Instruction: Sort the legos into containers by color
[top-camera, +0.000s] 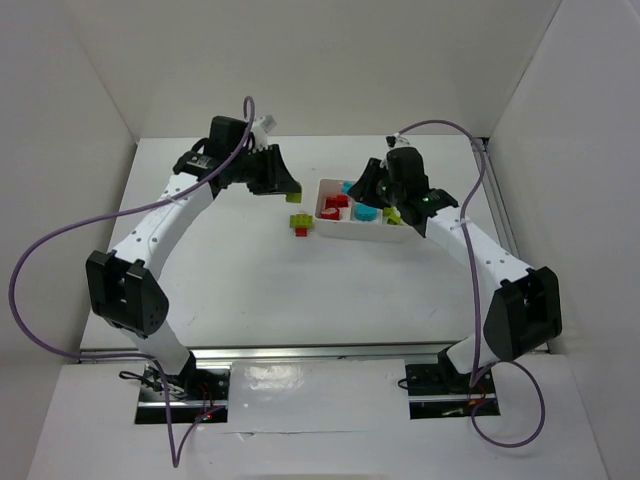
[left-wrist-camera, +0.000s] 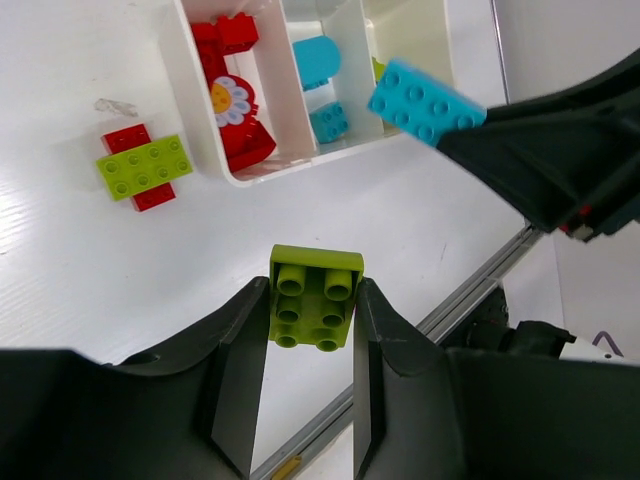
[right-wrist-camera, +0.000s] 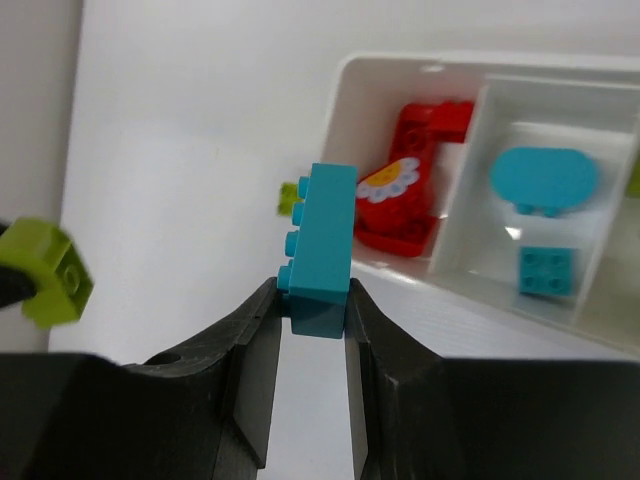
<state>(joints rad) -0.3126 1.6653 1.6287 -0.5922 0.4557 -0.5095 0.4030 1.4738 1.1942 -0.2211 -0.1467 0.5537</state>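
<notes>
Jaws pinched tight on both arms: left gripper (left-wrist-camera: 310, 295) clamps a green brick (left-wrist-camera: 314, 310), right gripper (right-wrist-camera: 312, 300) clamps a cyan brick (right-wrist-camera: 325, 235) on edge. Ahead of both sits the white tray (left-wrist-camera: 188, 110), red bricks (left-wrist-camera: 235, 115) and cyan bricks (left-wrist-camera: 318, 60) inside. Beside it lies a red-green stack (left-wrist-camera: 143, 167) on the white table (left-wrist-camera: 60, 290), white walls (top-camera: 330, 60) around.

White tray (top-camera: 347, 231) holding bricks (top-camera: 337, 205), stacked brick (top-camera: 300, 224) beside

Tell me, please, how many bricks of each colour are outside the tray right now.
Cyan: 1, the cyan brick in the right gripper.
Yellow-green: 2, the green brick in the left gripper and the stacked green brick on the table.
Red: 1, the red brick under that stacked one.
Total: 4.
</notes>
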